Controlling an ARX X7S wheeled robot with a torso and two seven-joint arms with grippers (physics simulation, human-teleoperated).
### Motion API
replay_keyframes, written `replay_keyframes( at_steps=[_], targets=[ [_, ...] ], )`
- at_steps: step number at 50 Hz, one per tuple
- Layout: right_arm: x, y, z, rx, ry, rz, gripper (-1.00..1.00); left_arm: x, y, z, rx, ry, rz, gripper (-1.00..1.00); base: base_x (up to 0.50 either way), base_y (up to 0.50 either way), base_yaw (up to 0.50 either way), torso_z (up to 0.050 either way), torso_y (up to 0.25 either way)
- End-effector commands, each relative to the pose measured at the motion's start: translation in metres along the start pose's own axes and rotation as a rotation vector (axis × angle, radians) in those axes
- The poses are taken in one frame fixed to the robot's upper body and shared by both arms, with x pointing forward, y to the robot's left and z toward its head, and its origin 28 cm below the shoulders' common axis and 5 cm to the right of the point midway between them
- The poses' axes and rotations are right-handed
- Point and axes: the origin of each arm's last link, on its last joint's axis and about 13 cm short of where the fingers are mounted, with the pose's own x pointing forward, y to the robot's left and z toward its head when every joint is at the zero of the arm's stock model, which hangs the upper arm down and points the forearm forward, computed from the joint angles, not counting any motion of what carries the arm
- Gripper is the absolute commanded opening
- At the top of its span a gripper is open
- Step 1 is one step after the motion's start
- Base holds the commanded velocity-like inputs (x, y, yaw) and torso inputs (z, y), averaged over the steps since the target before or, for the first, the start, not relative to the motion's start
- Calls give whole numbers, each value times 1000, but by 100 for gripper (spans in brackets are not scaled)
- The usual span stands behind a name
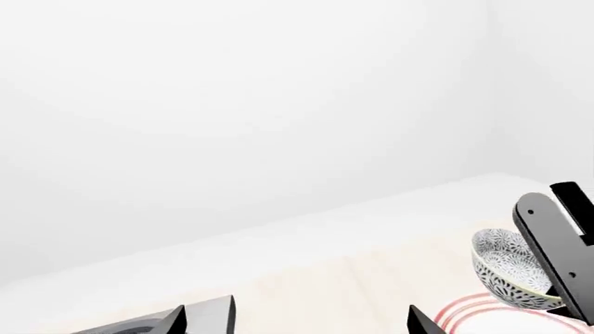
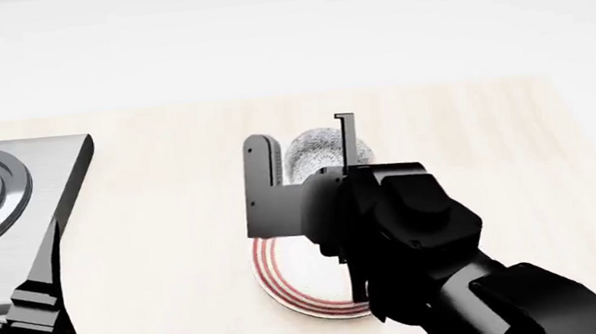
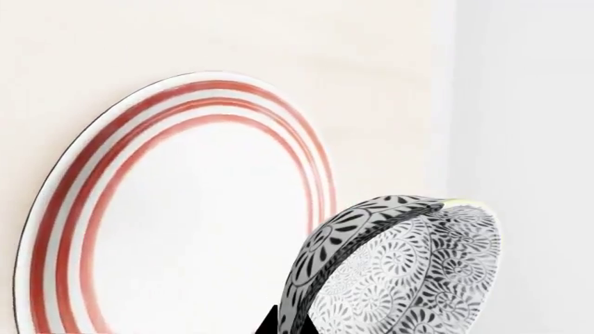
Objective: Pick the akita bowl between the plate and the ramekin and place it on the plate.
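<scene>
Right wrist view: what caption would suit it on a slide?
Held in the right end effector, the patterned akita bowl hangs tilted beside the red-ringed plate.

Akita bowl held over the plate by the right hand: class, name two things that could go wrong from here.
1. The akita bowl hangs tilted in the right hand, seemingly pinched at its rim; released like this, it could land on edge and roll.
2. In the head view the bowl sits toward the far edge of the plate, so it might come down on the red-ringed rim or slide onto the table.
</scene>
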Motion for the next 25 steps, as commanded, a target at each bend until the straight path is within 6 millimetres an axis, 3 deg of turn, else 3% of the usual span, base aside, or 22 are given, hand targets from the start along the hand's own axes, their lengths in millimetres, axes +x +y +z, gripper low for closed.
replay_keyframes(
  at_steps=[1, 12, 25],
  targets=[
    [11, 0, -1, 13, 17, -28, -100, 0, 0, -1, -1, 3, -1, 100, 0, 0, 0, 0, 0],
    [19, 15, -1, 1, 16, 19, -100, -1, 0, -1, -11, 3, -8, 100, 0, 0, 0, 0, 1],
    [21, 17, -1, -5, 13, 33, -100, -6, 0, 3, -68, -37, -128, 100, 0, 0, 0, 0, -16]
  ],
)
